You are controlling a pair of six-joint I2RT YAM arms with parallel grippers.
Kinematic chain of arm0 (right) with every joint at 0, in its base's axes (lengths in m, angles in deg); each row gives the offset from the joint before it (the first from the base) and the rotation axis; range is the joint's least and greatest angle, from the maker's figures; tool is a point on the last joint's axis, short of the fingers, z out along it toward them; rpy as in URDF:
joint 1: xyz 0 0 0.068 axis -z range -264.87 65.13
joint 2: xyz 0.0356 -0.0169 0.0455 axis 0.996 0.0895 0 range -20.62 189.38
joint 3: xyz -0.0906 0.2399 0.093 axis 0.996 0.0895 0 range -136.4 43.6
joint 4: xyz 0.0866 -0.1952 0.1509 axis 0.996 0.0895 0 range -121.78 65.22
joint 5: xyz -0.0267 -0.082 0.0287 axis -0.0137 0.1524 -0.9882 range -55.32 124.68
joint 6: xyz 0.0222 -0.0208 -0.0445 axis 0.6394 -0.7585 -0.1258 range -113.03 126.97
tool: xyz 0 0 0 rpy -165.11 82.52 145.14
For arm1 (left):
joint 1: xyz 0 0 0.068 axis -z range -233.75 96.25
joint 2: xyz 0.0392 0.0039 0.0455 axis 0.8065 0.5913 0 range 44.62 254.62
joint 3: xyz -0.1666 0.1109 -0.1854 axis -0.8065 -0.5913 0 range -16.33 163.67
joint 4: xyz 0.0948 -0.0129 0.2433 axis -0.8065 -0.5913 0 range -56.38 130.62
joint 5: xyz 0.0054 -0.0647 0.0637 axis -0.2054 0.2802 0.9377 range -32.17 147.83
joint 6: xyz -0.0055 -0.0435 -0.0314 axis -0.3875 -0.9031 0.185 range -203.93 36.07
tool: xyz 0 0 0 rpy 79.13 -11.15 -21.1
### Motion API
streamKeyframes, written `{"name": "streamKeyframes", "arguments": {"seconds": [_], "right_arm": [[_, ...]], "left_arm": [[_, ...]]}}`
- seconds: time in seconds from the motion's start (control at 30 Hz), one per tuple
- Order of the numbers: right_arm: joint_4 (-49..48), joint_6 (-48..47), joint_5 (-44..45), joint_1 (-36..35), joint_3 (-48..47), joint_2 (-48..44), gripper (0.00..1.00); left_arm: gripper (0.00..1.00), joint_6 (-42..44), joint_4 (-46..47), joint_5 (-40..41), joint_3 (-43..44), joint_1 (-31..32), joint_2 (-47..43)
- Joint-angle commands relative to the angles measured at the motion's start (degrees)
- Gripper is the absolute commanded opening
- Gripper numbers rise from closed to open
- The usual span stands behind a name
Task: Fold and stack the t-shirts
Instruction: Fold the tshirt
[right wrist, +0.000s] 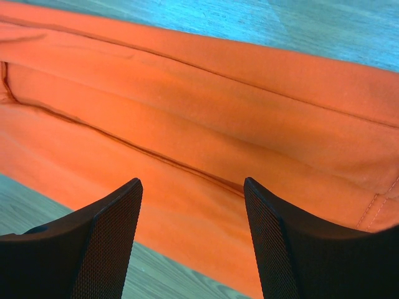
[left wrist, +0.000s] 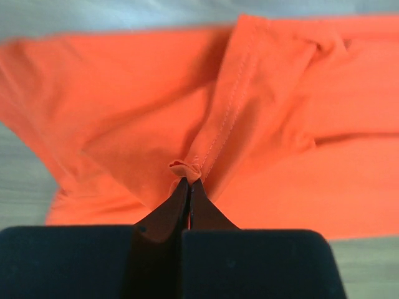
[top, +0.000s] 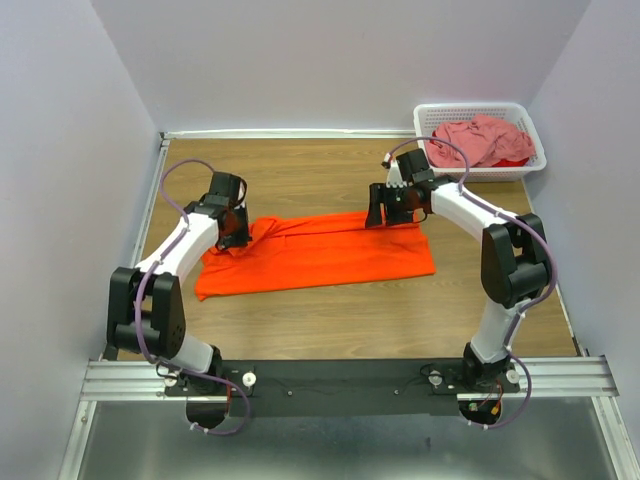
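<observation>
Currently your left jaws are pinching a tiny tuck of orange t-shirt (left wrist: pixel 268 106) — risking slippage on lifting — right jaws standing spread.

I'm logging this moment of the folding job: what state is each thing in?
orange t-shirt, laid out, partly folded
white basket, upright, holding cloth
pink t-shirt, crumpled in the white basket
left fingers, shut on a pinch of the orange t-shirt
right fingers, open over the orange t-shirt
</observation>
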State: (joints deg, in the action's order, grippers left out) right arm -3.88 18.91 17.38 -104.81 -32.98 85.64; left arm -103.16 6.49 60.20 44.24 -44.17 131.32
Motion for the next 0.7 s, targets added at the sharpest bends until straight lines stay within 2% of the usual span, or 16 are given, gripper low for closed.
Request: {"name": "streamKeyframes", "arguments": {"seconds": [0.0, 0.13, 0.37, 0.57, 0.67], "right_arm": [[0.84, -0.34, -1.25, -0.45, -2.00, 0.18, 0.73], [0.84, -0.26, -0.46, -0.45, -2.52, 0.44, 0.73], [0.84, 0.18, 0.69, -0.45, -2.70, 1.32, 0.73], [0.75, 0.36, 0.78, -0.45, -3.49, 2.55, 0.73], [0.66, 0.62, 1.74, -0.45, -4.81, 3.78, 0.73]], "left_arm": [[0.00, -1.52, -3.92, -7.73, -3.97, 1.40, -4.07], [0.00, -0.99, -6.56, -10.98, -6.43, 2.10, -5.92], [0.00, -0.29, -11.57, -9.40, -8.45, 2.19, -9.08], [0.00, 0.59, -10.00, -10.28, -11.62, 2.19, -9.09], [0.04, 0.50, -8.15, -10.98, -12.59, 2.19, -8.04]]}}
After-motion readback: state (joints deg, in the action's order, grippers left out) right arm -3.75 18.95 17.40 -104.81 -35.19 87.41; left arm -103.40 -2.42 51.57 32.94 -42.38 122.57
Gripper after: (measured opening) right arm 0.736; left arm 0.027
